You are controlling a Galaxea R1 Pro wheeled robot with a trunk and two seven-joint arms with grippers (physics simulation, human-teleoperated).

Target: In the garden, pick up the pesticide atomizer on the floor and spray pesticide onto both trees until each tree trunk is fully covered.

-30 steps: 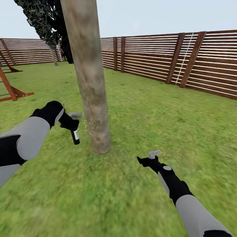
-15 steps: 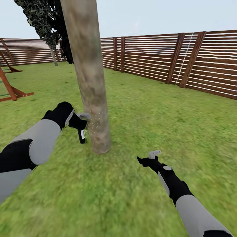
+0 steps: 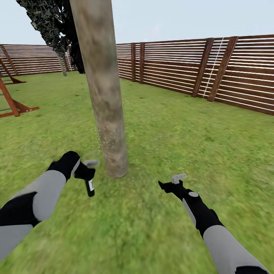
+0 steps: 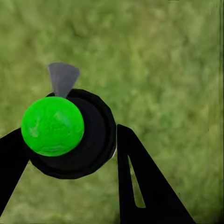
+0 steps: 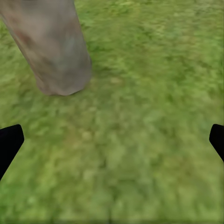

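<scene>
The pick-up step looks done: the left end effector [image 3: 86, 172], in the lower left of the head view, is clamped on the pesticide atomizer [image 3: 90, 186], which hangs below it with its white patch showing. In the left wrist view the same sprayer [image 4: 70, 133] sits between the two dark fingers, a bright green round top on its black body, over blurred grass.

The tree trunk [image 3: 102, 87] rises through the upper left of the frame, just beyond and to the right of the atomizer, near but not touching it. A scatter of pale specks lies on the lower part of the bark, which suggests spraying of this trunk is under way. The bark above them looks bare, so coverage is probably far from full, though how much counts cannot be told.

The right end effector [image 3: 172, 182], in the lower middle of the frame, holds nothing; its fingers [image 5: 9, 142] stand wide apart at the edges of the right wrist view, with the trunk base beyond.

By my reading, finishing this trunk and the whole of the second tree remain. The fence [image 3: 198, 68] crosses the upper frame.
</scene>
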